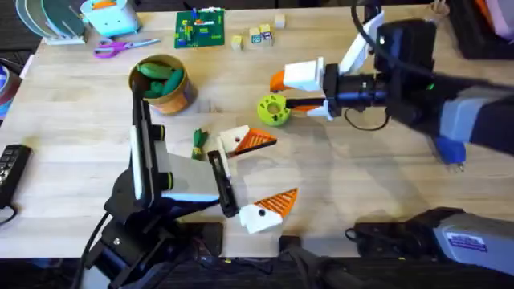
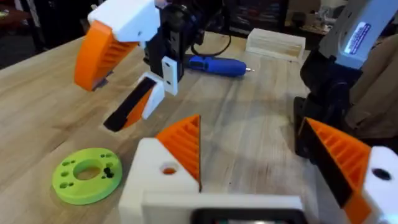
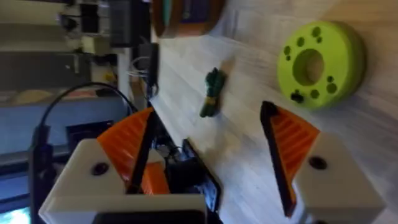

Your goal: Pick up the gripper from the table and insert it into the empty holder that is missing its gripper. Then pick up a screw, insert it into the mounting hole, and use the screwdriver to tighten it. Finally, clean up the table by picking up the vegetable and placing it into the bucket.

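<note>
My left gripper (image 1: 279, 168) (image 2: 252, 124) stands open above the table's front middle, with nothing between its fingers. Reaching in from the right, my right gripper (image 1: 287, 95) (image 3: 208, 115) (image 2: 99, 102) is open too, beside the flat green ring (image 1: 273, 110) (image 2: 87, 174) (image 3: 320, 62). Every finger block I see carries an orange ribbed pad; the loose gripper and an empty holder are out of view. Small dark screws (image 2: 107, 172) (image 3: 297, 96) sit on the ring. The blue screwdriver (image 2: 217, 64) (image 1: 450, 151) lies behind the right arm. The small green vegetable (image 1: 198, 144) (image 3: 213, 93) lies left of my left gripper. The tan bucket (image 1: 183, 96) holds larger green vegetables.
At the back stand a green circuit board (image 1: 201, 30), purple scissors (image 1: 124, 46) and small wooden blocks (image 1: 257, 36). A black device (image 1: 12, 168) lies at the left edge. A pale wooden box (image 2: 277, 43) sits beyond the screwdriver.
</note>
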`<state>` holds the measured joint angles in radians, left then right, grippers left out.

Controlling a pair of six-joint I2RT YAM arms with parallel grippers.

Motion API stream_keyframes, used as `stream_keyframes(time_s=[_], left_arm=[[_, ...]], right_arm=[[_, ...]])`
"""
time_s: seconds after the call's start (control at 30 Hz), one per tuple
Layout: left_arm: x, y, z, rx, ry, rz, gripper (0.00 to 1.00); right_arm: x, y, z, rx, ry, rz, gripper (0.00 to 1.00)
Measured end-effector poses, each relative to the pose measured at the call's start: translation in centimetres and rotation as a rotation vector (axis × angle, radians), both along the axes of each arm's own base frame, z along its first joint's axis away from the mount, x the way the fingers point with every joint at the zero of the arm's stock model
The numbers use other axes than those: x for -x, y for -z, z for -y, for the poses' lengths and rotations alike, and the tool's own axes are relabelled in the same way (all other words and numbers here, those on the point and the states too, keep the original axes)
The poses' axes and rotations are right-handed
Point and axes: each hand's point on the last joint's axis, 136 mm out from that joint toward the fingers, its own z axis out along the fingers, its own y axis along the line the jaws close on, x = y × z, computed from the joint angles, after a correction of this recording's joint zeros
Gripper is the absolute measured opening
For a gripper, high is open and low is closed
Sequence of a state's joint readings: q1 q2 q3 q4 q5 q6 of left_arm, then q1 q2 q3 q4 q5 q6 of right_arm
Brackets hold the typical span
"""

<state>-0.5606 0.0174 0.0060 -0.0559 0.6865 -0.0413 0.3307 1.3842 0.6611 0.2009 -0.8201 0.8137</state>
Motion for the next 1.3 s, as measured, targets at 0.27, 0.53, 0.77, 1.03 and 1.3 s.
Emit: stream_keyframes(time_s=[0.27, 0.53, 0.77, 1.03, 1.3], left_arm=[[0.0, 0.0, 0.0, 0.000, 0.002, 0.000, 0.993], [0.0, 0.0, 0.0, 0.000, 0.002, 0.000, 0.993], [0.0, 0.0, 0.0, 0.000, 0.002, 0.000, 0.992], [0.0, 0.0, 0.0, 0.000, 0.002, 0.000, 0.992], [0.0, 0.0, 0.0, 0.000, 0.002, 0.000, 0.992]], right_arm=[[-1.1, -0.4, 2.1, 0.404, -0.071, 0.164, 0.993], [-0.6, 1.8, 2.1, 0.650, -0.204, 0.252, 0.951], [-0.1, 5.0, 0.0, 0.767, -0.346, 0.217, 0.870], [-0.8, 6.1, -1.2, 0.884, -0.434, 0.200, 0.655], [-0.4, 6.9, -1.9, 0.941, -0.472, 0.231, 0.497]])
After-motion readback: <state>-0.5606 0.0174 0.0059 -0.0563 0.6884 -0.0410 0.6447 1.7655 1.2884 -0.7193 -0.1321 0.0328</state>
